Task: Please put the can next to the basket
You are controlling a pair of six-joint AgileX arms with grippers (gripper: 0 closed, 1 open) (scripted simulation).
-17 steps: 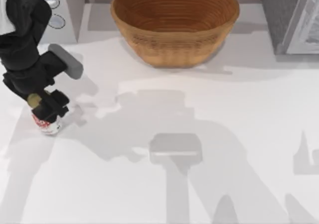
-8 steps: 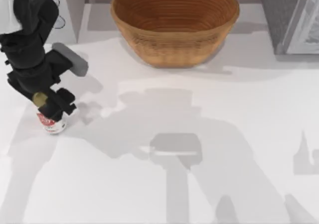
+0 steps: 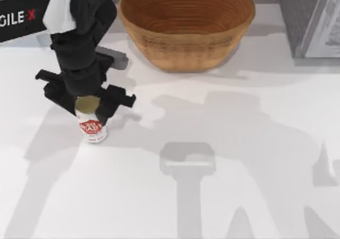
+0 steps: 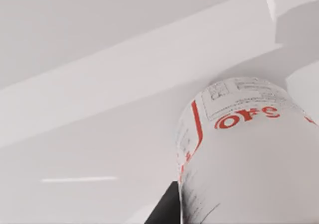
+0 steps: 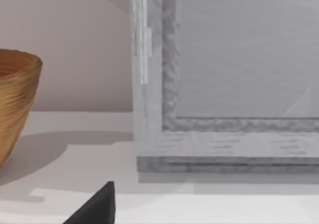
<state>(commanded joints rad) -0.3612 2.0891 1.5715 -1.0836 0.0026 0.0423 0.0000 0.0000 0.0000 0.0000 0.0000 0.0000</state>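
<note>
At the left of the counter point(image 3: 223, 196) our left gripper point(image 3: 91, 110) is closed around the upper part of the can point(image 3: 92, 127), which stands upright with its long axis vertical and its gold top just under the gripper; whether its base rests on the counter or hangs just above it we cannot tell. The left wrist view shows the same can point(image 4: 249, 154) close up, white label with red print. What the coming move turns on, in our judgement, is that the basket point(image 3: 186, 26) lies to the right of the can and farther back, well apart from it, so the can has to travel rightward and toward the back. Our left arm is the nearer one and already has the load. Our right arm is parked, its wrist view catching the basket's edge point(image 5: 15, 104) and a grey box point(image 5: 224, 84). We count one can, one basket.
</note>
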